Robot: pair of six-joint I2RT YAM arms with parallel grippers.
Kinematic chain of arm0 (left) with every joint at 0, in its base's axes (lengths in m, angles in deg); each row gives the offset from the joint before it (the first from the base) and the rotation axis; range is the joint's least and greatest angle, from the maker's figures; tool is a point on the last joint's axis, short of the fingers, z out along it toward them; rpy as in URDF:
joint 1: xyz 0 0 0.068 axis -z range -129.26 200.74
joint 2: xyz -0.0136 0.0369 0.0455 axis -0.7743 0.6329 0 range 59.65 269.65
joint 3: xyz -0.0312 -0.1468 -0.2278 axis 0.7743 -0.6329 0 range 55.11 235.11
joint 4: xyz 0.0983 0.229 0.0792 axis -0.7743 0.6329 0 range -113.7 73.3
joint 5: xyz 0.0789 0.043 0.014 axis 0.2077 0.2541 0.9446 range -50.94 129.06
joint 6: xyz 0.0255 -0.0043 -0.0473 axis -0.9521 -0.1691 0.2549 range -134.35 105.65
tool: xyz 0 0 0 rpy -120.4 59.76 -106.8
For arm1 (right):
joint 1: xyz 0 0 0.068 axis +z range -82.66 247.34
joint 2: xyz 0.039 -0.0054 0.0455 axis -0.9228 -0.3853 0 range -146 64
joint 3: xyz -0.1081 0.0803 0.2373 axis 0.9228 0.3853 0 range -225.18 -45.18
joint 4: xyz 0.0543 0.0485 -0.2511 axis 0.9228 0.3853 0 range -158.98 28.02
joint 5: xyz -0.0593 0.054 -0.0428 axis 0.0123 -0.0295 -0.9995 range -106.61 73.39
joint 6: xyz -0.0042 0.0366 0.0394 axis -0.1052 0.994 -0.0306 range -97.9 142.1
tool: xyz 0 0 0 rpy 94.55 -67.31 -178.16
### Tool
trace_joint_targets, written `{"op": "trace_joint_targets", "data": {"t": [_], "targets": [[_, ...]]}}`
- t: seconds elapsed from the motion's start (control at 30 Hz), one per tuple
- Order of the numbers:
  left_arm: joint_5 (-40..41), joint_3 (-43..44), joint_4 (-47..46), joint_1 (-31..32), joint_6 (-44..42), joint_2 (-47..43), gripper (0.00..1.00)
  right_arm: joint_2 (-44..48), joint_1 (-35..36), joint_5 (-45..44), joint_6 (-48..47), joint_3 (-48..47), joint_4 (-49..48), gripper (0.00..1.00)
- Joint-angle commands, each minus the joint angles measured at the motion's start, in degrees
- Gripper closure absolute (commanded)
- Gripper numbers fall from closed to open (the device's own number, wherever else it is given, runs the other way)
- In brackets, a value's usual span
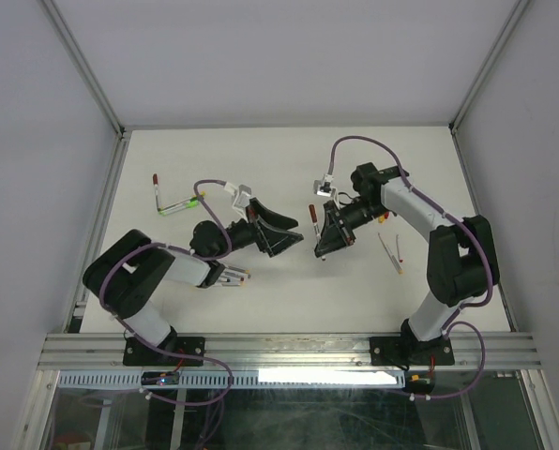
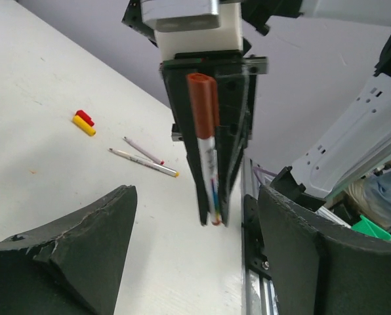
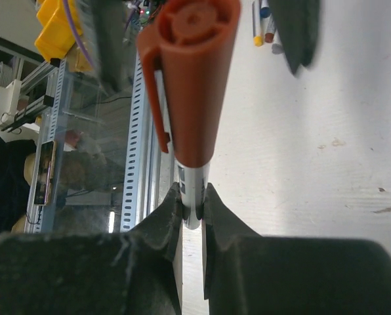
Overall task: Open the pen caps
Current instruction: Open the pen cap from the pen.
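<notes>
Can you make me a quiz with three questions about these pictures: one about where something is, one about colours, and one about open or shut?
1. Where is the pen with the reddish-brown cap?
A. on the floor
B. in the right gripper
C. inside a box

2. What colours are the two loose caps lying together on the table?
A. green and blue
B. black and white
C. red and yellow

3. How is the left gripper?
A. open
B. shut on a pen
C. shut on a cap

Answers: 1 B, its fingers pinch the barrel. 2 C, the left wrist view shows them. 3 A, its fingers stand wide apart, gripping nothing.
</notes>
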Motion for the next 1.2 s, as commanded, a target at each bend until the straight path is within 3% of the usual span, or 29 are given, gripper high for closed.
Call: {"op": "trace_joint_targets", "data": {"t": [0.0, 0.33, 0.63, 1.0, 1.1, 1.17], "targets": [[-4.76, 7.1, -11.14, 1.58, 2.61, 5.78, 0.27, -0.03, 1.13, 2.88, -6.2, -2.49, 4.47, 1.0], [-5.32, 12.27, -14.44, 2.34, 4.58, 9.54, 0.29, -1.54, 1.99, 3.92, -12.38, -3.96, 10.18, 1.0], [-7.7, 15.62, -17.67, 2.76, 8.62, 11.86, 0.57, -2.5, 2.51, 3.5, -12.74, -4.28, 10.6, 1.0], [-9.51, 16.48, -18.25, 2.79, 10.12, 10.93, 0.75, -2.42, 2.48, 2.18, -9.54, -3.73, 7.7, 1.0], [-9.4, 16.24, -18.24, 2.86, 10.13, 10.28, 0.91, -2.37, 2.47, 1.87, -8.81, -3.77, 7.27, 1.0], [-8.39, 15.6, -18.22, 2.85, 10.12, 9.7, 1.0, -2.14, 2.46, 1.6, -7.94, -3.77, 6.56, 0.93]]}}
